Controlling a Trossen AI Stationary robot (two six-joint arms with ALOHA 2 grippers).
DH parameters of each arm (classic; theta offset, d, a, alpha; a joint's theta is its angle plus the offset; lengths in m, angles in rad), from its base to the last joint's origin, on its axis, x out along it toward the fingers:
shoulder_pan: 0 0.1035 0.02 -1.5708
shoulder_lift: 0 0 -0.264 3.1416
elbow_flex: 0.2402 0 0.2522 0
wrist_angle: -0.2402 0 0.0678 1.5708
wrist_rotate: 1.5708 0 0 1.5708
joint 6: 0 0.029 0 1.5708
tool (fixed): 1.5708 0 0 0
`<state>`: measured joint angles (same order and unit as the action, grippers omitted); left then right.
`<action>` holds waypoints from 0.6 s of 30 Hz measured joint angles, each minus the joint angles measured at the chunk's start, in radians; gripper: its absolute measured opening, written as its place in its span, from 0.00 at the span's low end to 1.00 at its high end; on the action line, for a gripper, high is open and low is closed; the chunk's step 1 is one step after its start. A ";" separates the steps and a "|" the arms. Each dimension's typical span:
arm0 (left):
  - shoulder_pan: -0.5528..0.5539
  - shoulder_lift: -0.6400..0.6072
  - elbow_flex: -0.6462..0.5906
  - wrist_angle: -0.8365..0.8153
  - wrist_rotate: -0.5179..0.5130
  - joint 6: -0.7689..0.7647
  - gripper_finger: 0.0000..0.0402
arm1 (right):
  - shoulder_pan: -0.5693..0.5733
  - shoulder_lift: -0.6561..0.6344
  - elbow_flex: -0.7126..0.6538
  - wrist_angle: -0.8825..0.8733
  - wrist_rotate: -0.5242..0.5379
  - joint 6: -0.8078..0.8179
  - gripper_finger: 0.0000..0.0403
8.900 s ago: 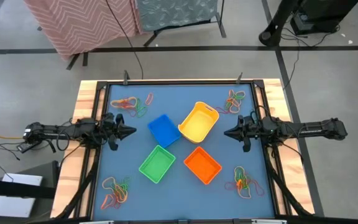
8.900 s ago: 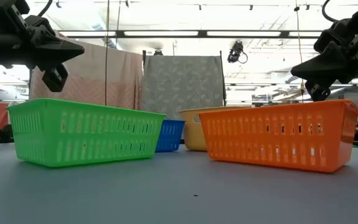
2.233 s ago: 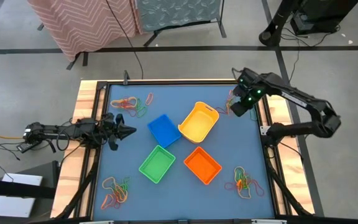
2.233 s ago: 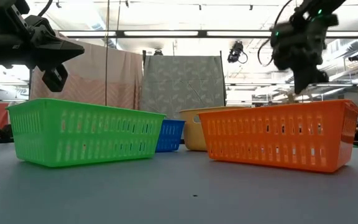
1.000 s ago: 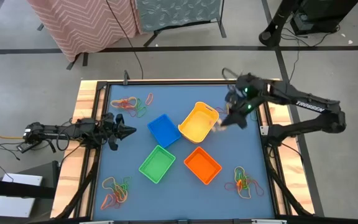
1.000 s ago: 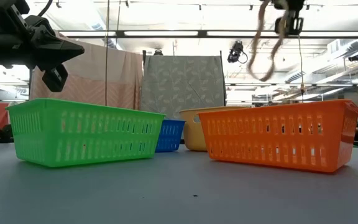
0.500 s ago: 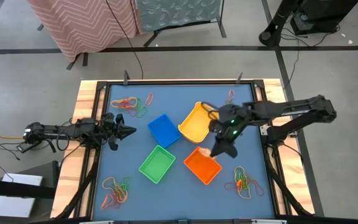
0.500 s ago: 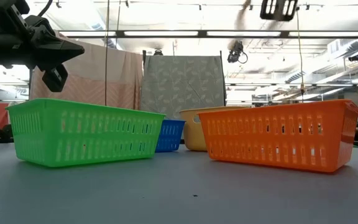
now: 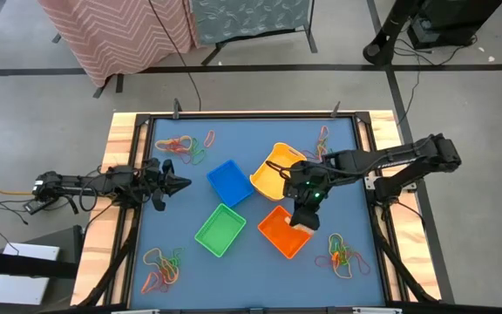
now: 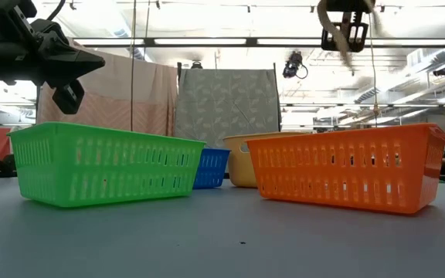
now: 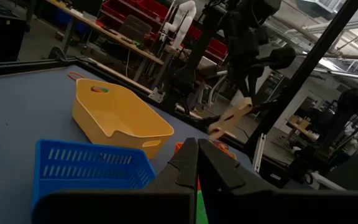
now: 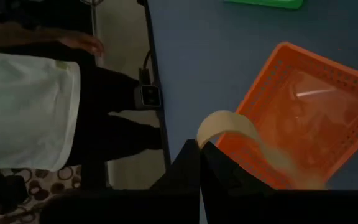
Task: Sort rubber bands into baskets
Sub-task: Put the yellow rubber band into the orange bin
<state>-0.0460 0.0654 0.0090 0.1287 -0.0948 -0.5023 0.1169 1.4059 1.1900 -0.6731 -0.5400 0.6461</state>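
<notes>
Table (image 9: 181,205) first, blue and framed by a dark raised border that we judge will stop a low sweep at every side; open surface lies between the tubs and the four corners. Four baskets cluster in the middle, standing close together and open-topped: the yellow basket (image 9: 277,171), the blue basket (image 9: 229,182), the green basket (image 9: 220,229) and the orange basket (image 9: 283,232). Their slotted plastic walls look light, so we judge a bump from an arm would shove one aside.

The right gripper (image 9: 303,214) hangs above the orange basket, high over its rim in the low view, pinched closed on a pale tan band (image 12: 229,124) that droops from the fingertips in a loose loop over that tub. The left gripper (image 9: 181,184) waits at the table's left side, near the blue basket, fingers closed on nothing that we can see.

The rubber bands lie in tangled heaps near the corners: one far left (image 9: 184,146), one near left (image 9: 162,268), one near right (image 9: 342,254), and a few loops far right (image 9: 322,135). We judge them nearly weightless, limp and springy; they will snag on each other, so we would pinch a single strand where it arches clear of its heap, and expect neighbours to trail along.
</notes>
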 joint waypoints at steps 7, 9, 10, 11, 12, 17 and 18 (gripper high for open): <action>0.000 0.000 0.000 0.000 0.000 0.000 0.04 | 0.006 0.000 0.000 -0.018 0.001 -0.012 0.01; 0.000 0.000 0.000 0.000 0.000 0.000 0.04 | 0.007 0.000 -0.002 -0.042 0.014 -0.027 0.01; 0.000 0.000 0.000 0.000 0.000 0.000 0.04 | 0.007 0.000 -0.010 -0.041 0.020 -0.029 0.01; 0.000 0.000 0.000 0.000 0.000 0.000 0.04 | 0.007 0.000 -0.019 -0.038 0.021 -0.029 0.01; 0.000 0.000 0.000 0.000 0.000 0.000 0.04 | 0.007 0.000 -0.029 -0.036 0.022 -0.029 0.01; 0.000 0.000 0.000 0.000 0.000 0.000 0.04 | 0.006 0.000 -0.102 0.059 0.000 -0.021 0.01; 0.000 0.000 0.000 0.000 0.000 0.000 0.04 | 0.006 0.000 -0.114 0.083 -0.006 -0.018 0.01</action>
<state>-0.0456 0.0656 0.0088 0.1287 -0.0946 -0.5024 0.1234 1.4059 1.0761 -0.5897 -0.5455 0.6279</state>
